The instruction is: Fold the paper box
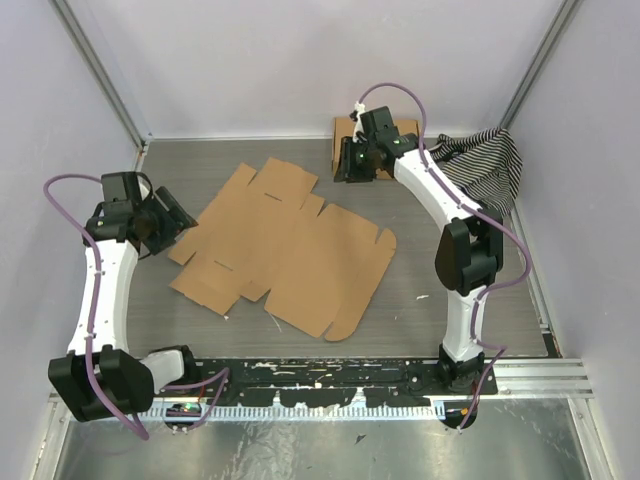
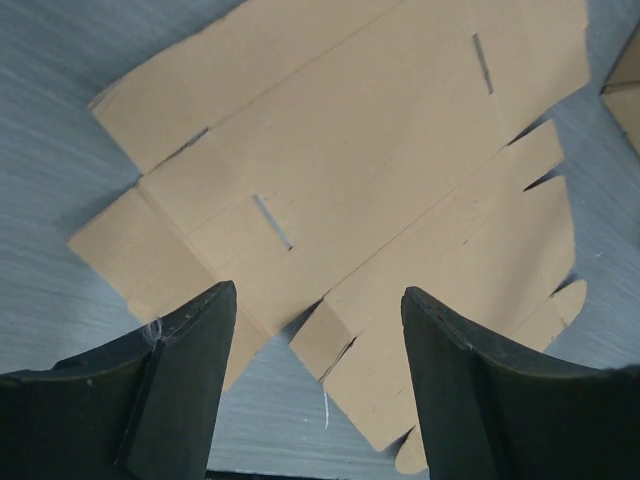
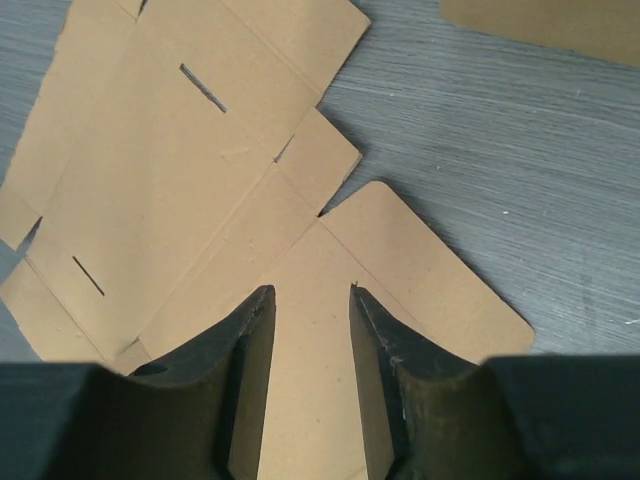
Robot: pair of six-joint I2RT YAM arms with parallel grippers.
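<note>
Plain brown paper box (image 1: 285, 245) lying flat and unfolded mid-table (image 1: 450, 290), left gripper (image 2: 318, 295) spread wide and empty near its left edge, right gripper (image 3: 310, 290) partly parted, holding nothing, beside formed cardboard box (image 1: 405, 127), striped cloth (image 1: 485, 160) at far right, 2 grippers both off the sheet

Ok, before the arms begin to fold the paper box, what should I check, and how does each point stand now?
1. The paper box lies flat and unfolded: ok.
2. The left gripper is open and empty: ok.
3. The right gripper is open and empty: ok.
4. Nothing lies on the paper box: ok.
5. The other box and the striped cloth are apart from it: ok.
6. Creases pre-bent: cannot tell.
</note>
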